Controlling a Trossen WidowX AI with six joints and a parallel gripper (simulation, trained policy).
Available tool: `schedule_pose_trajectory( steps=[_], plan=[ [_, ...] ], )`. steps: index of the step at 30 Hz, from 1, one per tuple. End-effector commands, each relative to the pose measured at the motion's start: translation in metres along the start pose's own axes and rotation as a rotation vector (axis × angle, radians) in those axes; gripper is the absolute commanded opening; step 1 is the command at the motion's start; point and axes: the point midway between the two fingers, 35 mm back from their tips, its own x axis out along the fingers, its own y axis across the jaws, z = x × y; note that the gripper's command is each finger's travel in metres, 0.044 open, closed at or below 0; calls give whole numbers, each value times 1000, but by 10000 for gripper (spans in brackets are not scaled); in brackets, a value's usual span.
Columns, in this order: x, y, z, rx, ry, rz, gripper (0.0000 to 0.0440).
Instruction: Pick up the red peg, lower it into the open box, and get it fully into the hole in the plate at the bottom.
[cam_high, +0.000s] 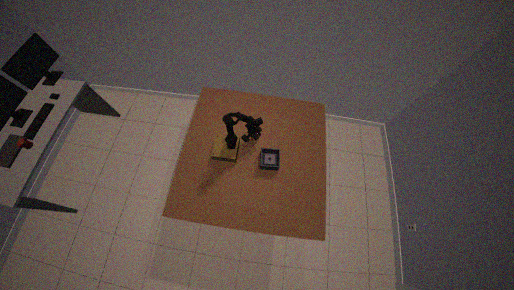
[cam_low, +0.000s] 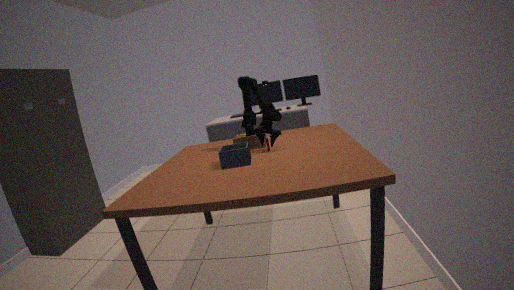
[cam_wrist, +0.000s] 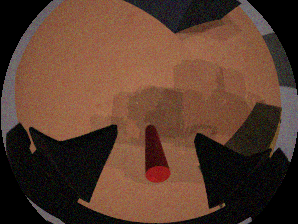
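Observation:
The red peg (cam_low: 268, 144) (cam_wrist: 157, 173) stands upright on the table. In the wrist view it shows between the two black fingertips, with a gap on each side. My gripper (cam_wrist: 157, 134) (cam_low: 269, 142) is open and low around the peg, touching it on neither side. In the top view the arm hides the peg. The open box (cam_high: 262, 167) (cam_low: 235, 157) (cam_wrist: 200, 22) is dark blue and stands apart from the peg; the plate (cam_high: 266, 163) with its dark hole shows inside it in the top view.
A yellowish block (cam_high: 223, 152) (cam_low: 255, 142) (cam_wrist: 254, 131) lies at the arm's base. The brown table (cam_high: 290, 210) (cam_low: 310, 167) carries the arm, the box and the block. A desk with monitors (cam_low: 301, 89) stands behind the table.

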Motion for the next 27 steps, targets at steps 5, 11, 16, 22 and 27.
schedule_pose_trajectory(
  steps=[5,11,16,22,27],
  plan=[
    [14,-7,-6,56,37,-25,204],
    [13,-2,-6,62,78,-30,46],
    [7,1,3,48,57,-18,0],
    [-8,3,17,14,-7,3,0],
    [-22,6,31,-17,-55,16,0]
  ],
)
